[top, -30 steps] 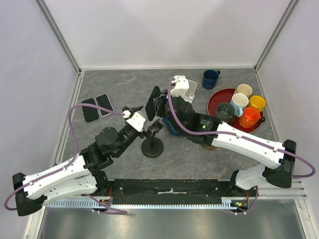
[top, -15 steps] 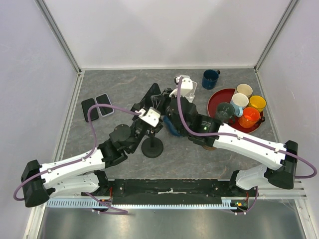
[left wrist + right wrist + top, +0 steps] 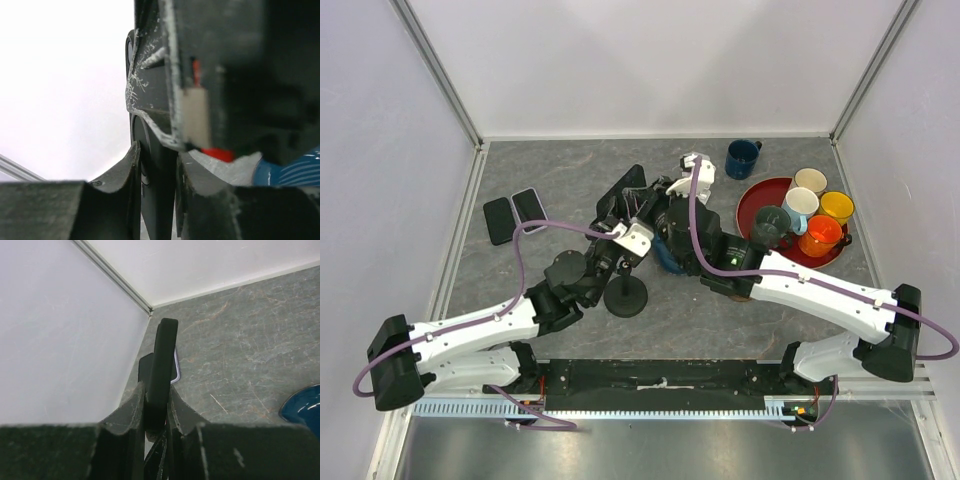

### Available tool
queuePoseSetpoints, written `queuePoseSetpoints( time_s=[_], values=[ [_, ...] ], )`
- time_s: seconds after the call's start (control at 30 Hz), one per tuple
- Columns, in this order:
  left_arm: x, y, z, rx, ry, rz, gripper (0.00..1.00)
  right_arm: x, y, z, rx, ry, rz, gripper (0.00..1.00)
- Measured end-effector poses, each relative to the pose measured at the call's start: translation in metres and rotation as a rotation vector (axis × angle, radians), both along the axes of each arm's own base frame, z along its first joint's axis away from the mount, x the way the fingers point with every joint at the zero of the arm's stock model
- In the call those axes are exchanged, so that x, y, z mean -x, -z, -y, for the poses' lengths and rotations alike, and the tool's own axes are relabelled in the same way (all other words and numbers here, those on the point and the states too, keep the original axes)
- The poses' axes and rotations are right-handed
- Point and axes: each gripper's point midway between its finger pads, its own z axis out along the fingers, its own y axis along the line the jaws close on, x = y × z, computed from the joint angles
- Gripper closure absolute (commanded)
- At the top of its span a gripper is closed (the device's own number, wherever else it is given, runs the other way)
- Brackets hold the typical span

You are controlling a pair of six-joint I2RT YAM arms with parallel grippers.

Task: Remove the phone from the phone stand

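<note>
At the middle of the table [image 3: 560,165], the phone [image 3: 622,190] stands tilted on edge above and just far of the phone stand [image 3: 627,297], whose round base sits flat on the grey surface. The right gripper [image 3: 648,196] is clenched on the phone: in the right wrist view its fingers [image 3: 134,407] press both flat faces of the slab [image 3: 162,355], with the upper edge free above them. The left gripper [image 3: 620,234] is at the phone too. In the left wrist view its fingers [image 3: 127,170] close on both faces of the dark slab. Whether the phone's lower edge rests in the cradle cannot be told. The two arms cross closely here, wrist beside wrist, leaving little room on the near and right sides. Bare table lies to the far left of the phone, up to the back wall. Two spare phones [image 3: 500,220] [image 3: 528,209] lie flat near the left edge, well apart from the stand. A blue mug [image 3: 742,158] stands near the far edge, and a red tray [image 3: 748,200] of mugs occupies the right side.
</note>
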Motion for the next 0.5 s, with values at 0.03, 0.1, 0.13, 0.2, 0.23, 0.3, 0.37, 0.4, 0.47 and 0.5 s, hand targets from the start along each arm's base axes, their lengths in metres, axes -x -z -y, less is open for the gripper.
queuePoseSetpoints(
  time_s=[0.03, 0.1, 0.13, 0.2, 0.23, 0.3, 0.37, 0.4, 0.47, 0.5],
  values=[
    [0.000, 0.000, 0.000, -0.013, -0.002, 0.005, 0.93, 0.000, 0.000, 0.000, -0.012, 0.002, -0.002, 0.89],
    [0.000, 0.001, 0.000, -0.044, -0.006, 0.014, 0.98, -0.001, 0.000, 0.000, -0.033, 0.011, -0.008, 0.77],
    [0.000, 0.002, -0.001, -0.061, -0.010, 0.016, 0.98, -0.001, 0.002, 0.000, -0.041, 0.015, -0.012, 0.65],
    [0.000, 0.004, -0.002, -0.073, -0.015, 0.016, 0.98, -0.002, 0.004, -0.001, -0.058, 0.018, -0.017, 0.57],
    [0.000, 0.004, -0.002, -0.069, -0.017, 0.015, 0.98, -0.002, 0.005, -0.001, -0.066, 0.017, -0.017, 0.49],
    [-0.001, 0.004, -0.005, -0.058, -0.028, 0.009, 0.98, -0.001, 0.005, -0.001, -0.086, 0.015, -0.013, 0.42],
    [-0.001, 0.005, -0.008, -0.050, -0.039, 0.003, 0.98, 0.001, 0.001, 0.002, -0.116, 0.014, -0.001, 0.33],
    [-0.001, 0.006, -0.010, -0.046, -0.044, -0.001, 0.98, 0.001, -0.004, 0.004, -0.138, 0.016, 0.006, 0.26],
    [-0.001, 0.006, -0.013, -0.029, -0.048, -0.008, 0.98, 0.003, -0.011, 0.010, -0.177, 0.025, 0.024, 0.21],
    [-0.001, 0.006, -0.015, -0.019, -0.049, -0.015, 0.98, 0.004, -0.015, 0.015, -0.197, 0.029, 0.034, 0.17]
  ],
)
